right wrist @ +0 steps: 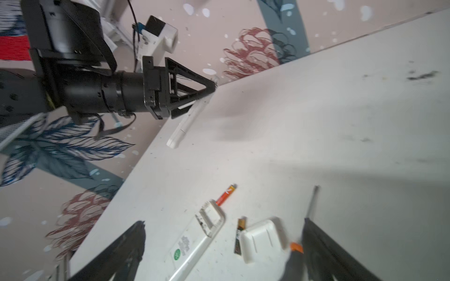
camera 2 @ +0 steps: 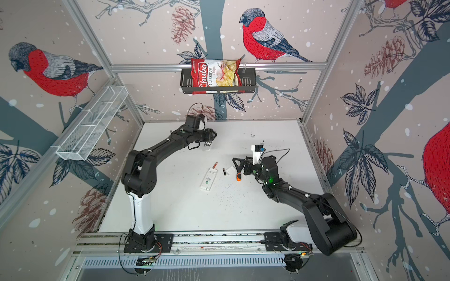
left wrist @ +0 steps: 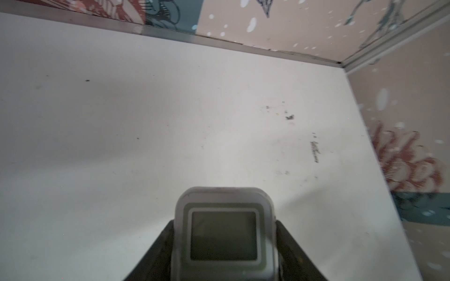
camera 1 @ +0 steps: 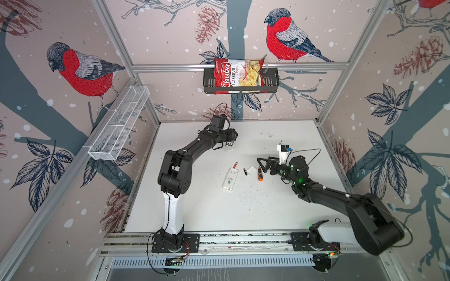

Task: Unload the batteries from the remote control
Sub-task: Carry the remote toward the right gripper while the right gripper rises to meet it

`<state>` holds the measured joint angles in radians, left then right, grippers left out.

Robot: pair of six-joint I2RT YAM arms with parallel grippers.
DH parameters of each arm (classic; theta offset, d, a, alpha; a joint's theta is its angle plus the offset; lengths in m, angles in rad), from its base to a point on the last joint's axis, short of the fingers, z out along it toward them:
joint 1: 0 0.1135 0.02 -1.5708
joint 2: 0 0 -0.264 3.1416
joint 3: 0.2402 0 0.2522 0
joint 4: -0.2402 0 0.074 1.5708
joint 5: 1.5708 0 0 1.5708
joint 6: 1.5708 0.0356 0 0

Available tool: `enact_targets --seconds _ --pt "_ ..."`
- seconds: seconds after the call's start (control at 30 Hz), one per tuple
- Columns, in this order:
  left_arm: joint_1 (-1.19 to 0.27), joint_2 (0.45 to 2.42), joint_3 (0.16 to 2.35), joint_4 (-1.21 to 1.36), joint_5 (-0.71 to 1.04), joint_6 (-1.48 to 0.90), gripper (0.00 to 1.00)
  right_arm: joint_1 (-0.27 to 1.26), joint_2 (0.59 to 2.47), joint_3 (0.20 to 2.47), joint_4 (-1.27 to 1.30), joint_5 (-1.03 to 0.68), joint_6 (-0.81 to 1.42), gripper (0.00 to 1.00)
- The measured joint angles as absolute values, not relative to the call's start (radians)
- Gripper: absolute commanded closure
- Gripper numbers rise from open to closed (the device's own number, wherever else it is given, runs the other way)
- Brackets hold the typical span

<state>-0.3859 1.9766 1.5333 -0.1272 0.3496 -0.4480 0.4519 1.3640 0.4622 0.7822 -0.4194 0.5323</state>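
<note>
batteries: 2 seen, both loose on the table (camera 1: pixel 280 206), mid area; slim short cylinders.
orange battery (camera 1: pixel 235 165): orange-copper body w/ yellowish end. It lies at the far end of the table remote (camera 1: pixel 229 179), just beside its open compartment.
dark battery (camera 1: pixel 245 172): black w/ small gold-ish part. It lies btw table remote and cover (camera 1: pixel 251 169), close against the cover.
table remote: white, face down, back opened.
left gripper (right wrist: pixel 211 88): closed on the held remote (left wrist: pixel 222 233), one finger each side. Held remote is white w/ grey screen, tilted, over far part of table, left of middle.
right gripper (camera 1: pixel 262 165): jaws wide apart and holding nothing, well above cover and screwdriver (camera 1: pixel 259 174). The screwdriver's orange-black handle is below one finger.
edges: walls at left, far and right; metal rail at near side.
open room: far-right part and near half of table are bare except dark specks. Small things cluster in the middle.
count: 2 remotes, 2 batteries visible, 1 cover, 1 screwdriver.
</note>
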Motion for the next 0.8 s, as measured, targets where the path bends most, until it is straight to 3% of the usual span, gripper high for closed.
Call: enact_targets --seconds 0.33,0.8 --pt "-0.343 1.820 1.259 0.366 0.678 -0.653 0.55 0.461 1.655 0.632 1.171 -0.715 0.720 0.00" --pt "-0.357 1.869 1.230 0.720 0.905 -0.851 0.57 0.491 1.874 0.854 1.377 -0.838 0.847 0.06"
